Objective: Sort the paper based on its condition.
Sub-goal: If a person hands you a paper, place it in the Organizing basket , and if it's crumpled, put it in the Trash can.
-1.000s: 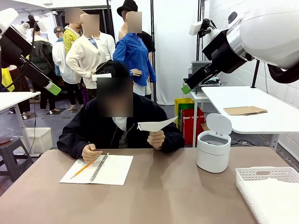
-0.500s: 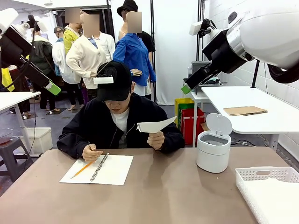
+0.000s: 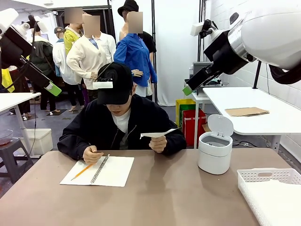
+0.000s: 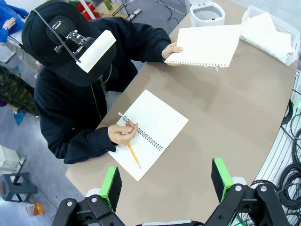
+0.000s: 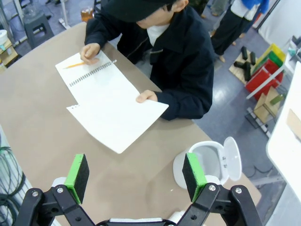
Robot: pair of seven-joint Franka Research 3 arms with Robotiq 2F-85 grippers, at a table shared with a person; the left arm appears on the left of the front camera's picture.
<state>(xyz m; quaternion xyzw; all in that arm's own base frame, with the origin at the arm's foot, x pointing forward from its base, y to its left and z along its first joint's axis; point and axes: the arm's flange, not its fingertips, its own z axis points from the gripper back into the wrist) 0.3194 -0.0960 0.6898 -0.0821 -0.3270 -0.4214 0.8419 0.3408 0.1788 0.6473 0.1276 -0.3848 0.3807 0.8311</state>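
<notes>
Right gripper (image 5: 136, 175) released, jaws spread wide, empty, high above table on white bin's side. Left gripper (image 4: 166, 181) likewise spread, empty, above notebook. 1 paper sheet (image 3: 157, 134) held near-flat in person's hand (image 3: 158, 143), off table, between notebook and white bin (image 3: 215, 151).

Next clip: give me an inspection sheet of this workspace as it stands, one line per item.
Surface: one brown table, shared with a seated person.
Job's things: one paper sheet held above the table in the person's hand; more white sheets lie in the white basket; white bin, lid up.
Clutter: open spiral notebook with a pencil on it, at the person's other hand.
Hands: left robot hand and right robot hand both open, raised, holding nothing.
Cables: black bundles beside the table edge.
Surroundings: white side table carrying a cardboard sheet.
</notes>
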